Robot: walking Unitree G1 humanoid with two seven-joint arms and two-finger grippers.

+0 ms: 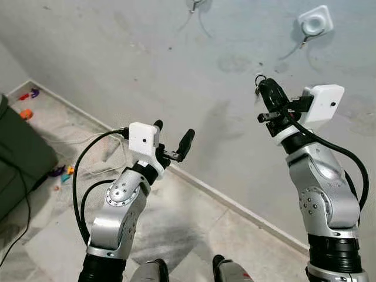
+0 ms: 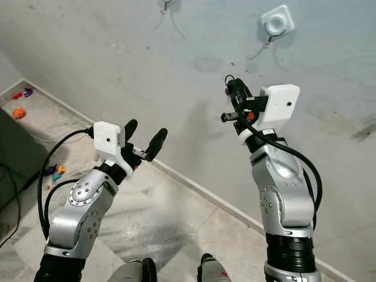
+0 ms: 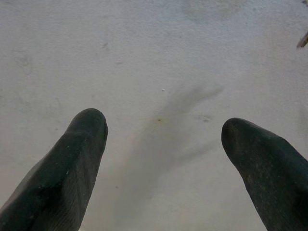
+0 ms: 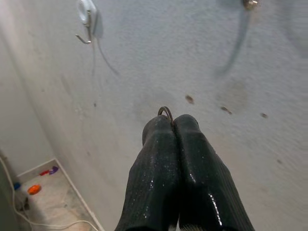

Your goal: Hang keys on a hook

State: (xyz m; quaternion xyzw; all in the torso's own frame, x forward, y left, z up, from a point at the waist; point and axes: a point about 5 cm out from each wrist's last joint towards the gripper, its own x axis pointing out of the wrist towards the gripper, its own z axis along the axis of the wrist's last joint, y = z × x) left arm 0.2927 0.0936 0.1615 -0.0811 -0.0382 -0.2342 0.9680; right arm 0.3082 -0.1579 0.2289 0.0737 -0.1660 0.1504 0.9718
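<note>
My right gripper (image 1: 262,88) is raised in front of the grey wall, shut on a key ring (image 4: 166,112) whose thin metal loop pokes out between the fingertips. A white square hook (image 1: 315,22) is fixed to the wall above and to the right of that gripper, with a metal hook hanging from its base. It is also in the right wrist view as just a metal tip at the top edge, right of centre, still apart from the ring. A second hook (image 1: 197,6) sits at the top edge, further left. My left gripper (image 1: 172,135) is held lower, open, with nothing between its fingers.
The wall meets a pale tiled floor (image 1: 194,229) along a baseboard (image 1: 235,205). A dark green piece of furniture (image 1: 17,158) stands at the left, with small toys (image 1: 26,111) and white cables (image 1: 100,161) on the floor beside it.
</note>
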